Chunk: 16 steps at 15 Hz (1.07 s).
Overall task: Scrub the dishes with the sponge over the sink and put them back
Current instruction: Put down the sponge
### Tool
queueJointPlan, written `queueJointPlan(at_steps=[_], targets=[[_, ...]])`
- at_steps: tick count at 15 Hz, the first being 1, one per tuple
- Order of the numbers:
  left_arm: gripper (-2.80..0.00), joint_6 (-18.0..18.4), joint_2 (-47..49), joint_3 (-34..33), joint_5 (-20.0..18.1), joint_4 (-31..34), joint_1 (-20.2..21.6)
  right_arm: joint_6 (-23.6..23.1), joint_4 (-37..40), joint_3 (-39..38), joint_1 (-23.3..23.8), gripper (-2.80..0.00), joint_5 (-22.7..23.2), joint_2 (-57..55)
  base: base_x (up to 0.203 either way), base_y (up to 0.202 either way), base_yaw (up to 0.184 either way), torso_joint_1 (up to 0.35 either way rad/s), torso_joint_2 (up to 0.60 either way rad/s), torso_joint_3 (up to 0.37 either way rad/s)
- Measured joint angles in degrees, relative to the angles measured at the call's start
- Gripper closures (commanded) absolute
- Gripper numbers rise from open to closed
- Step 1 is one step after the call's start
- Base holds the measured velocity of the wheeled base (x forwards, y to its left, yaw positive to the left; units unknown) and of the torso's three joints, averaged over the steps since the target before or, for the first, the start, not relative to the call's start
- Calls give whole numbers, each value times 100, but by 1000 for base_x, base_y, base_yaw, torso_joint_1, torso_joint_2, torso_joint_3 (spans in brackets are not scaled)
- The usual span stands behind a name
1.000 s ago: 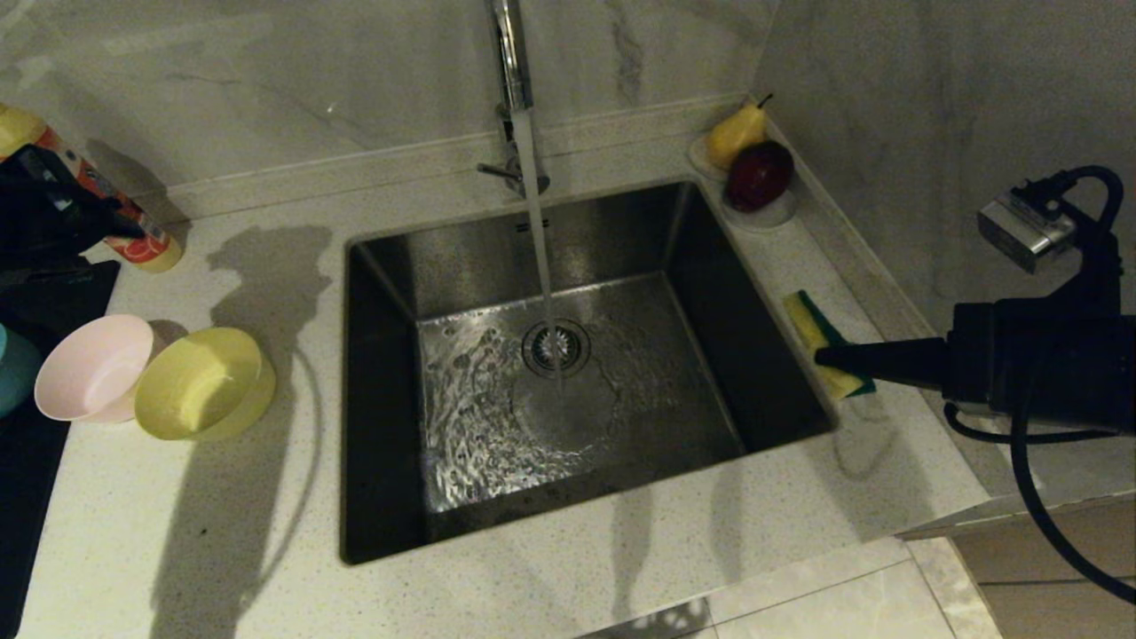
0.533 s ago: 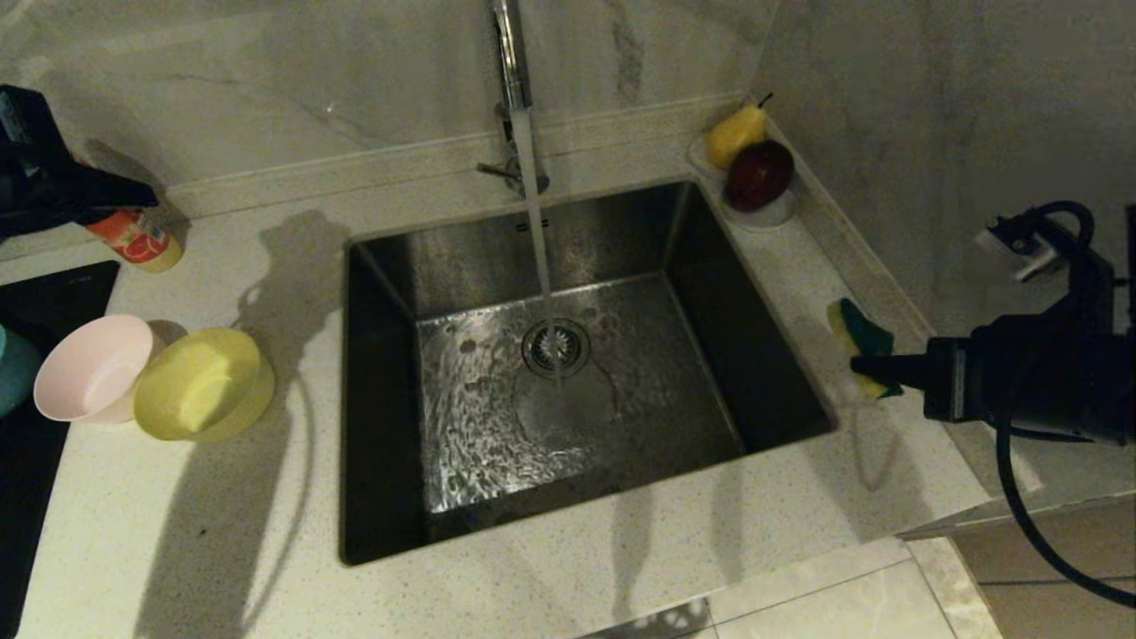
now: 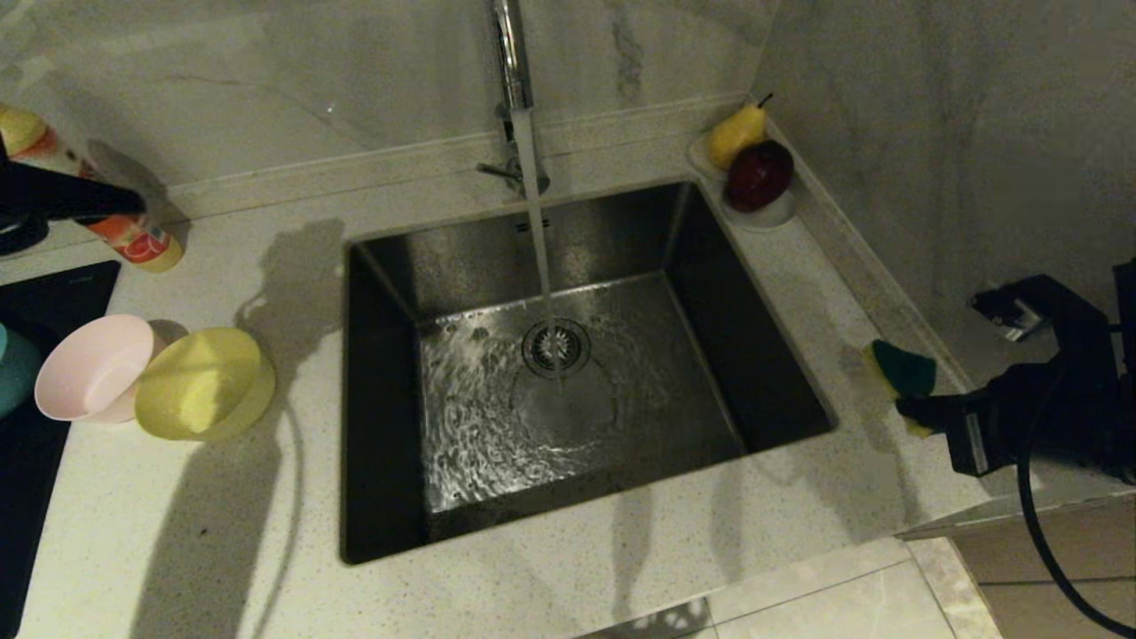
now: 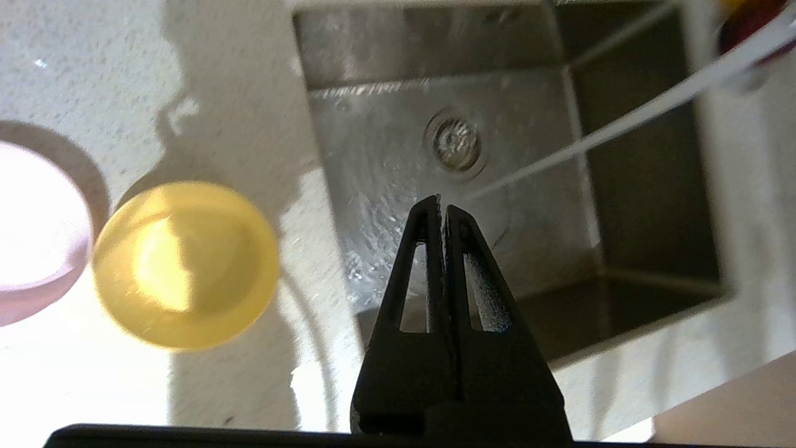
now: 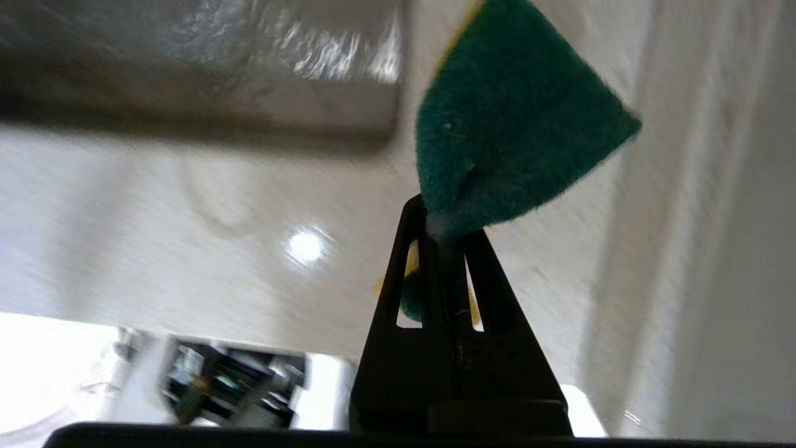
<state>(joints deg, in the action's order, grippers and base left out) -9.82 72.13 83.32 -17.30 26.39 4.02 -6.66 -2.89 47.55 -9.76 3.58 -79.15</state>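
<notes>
The right claw (image 3: 905, 408) is clenched on the one sponge (image 3: 903, 368), holding it above the tabletop (image 3: 568, 577) to the right of the sink (image 3: 382, 390); its green face shows in the right wrist view (image 5: 510, 124). The left claw (image 4: 443, 202) is clenched on nothing, up at the far left. Three bowls sit left of the sink: one yellow (image 3: 204, 383), tilted, one pink (image 3: 93, 368) touching it, and one blue (image 3: 13, 368) at the frame edge. One tap (image 3: 510, 53) runs water onto the drain (image 3: 556, 346). One white dish (image 3: 763, 213) in the far right corner carries two fruits. One bottle (image 3: 133, 240) stands behind the bowls.
</notes>
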Motion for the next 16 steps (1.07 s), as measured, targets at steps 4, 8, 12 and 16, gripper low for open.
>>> queueJointPlan(at_steps=[4,8,12,16], targets=[[0,61,-142,-223,13,-1,0,-476,-133,-323,432,0,138,-1,0,0,0,0,0,0],[0,43,-184,-327,61,47,7,-523,-433,-534,569,0,206,-10,0,0,0,0,0,0],[0,17,-240,-499,184,53,9,-516,-749,-654,574,0,205,-151,0,0,0,0,0,0],[0,39,-387,-819,665,-22,9,-491,-1194,-652,566,0,200,-402,0,0,0,0,0,0]])
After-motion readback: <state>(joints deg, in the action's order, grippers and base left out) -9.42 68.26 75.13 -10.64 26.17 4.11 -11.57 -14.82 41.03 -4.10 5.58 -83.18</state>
